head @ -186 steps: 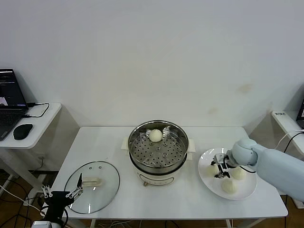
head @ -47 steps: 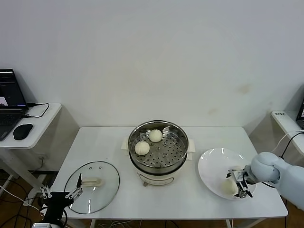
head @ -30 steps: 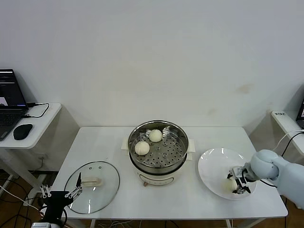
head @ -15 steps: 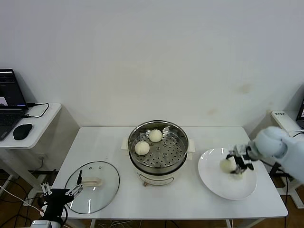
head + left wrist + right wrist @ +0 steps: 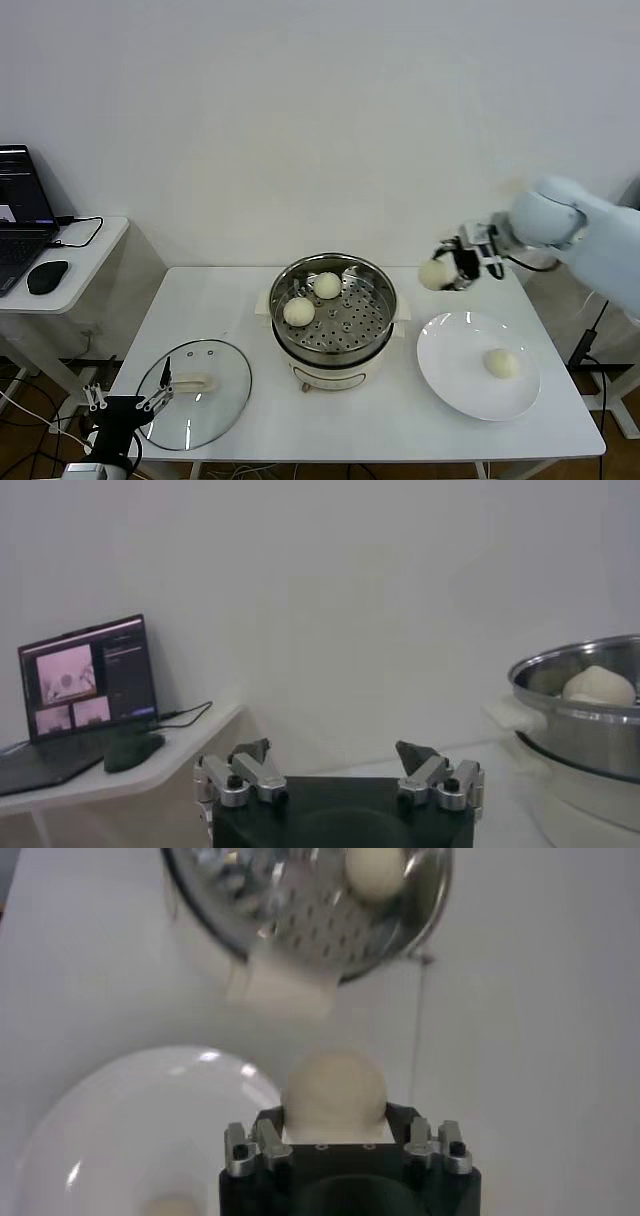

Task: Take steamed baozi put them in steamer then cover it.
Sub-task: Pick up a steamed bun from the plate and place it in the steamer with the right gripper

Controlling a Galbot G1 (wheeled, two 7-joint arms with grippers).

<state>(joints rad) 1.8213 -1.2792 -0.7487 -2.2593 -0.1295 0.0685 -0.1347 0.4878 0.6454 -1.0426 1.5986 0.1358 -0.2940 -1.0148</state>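
Third bun in the air, drop risk on the way to the pot

The right gripper (image 5: 452,271) holds a baozi (image 5: 436,274) clamped between part-closed fingers, aloft between the plate (image 5: 450,375) and the steamer (image 5: 334,312). Two buns (image 5: 299,311) already sit on the perforated tray; one (image 5: 501,363) remains on the plate. The soft dough could slip or squash if the grip shifts, or strike the steel rim if it comes in too low. The left gripper (image 5: 124,405) hangs wide open and empty near the cover (image 5: 194,391), which lies on the table (image 5: 390,430)

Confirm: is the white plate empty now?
No, one baozi lies on the plate, while the right gripper holds another above the table.
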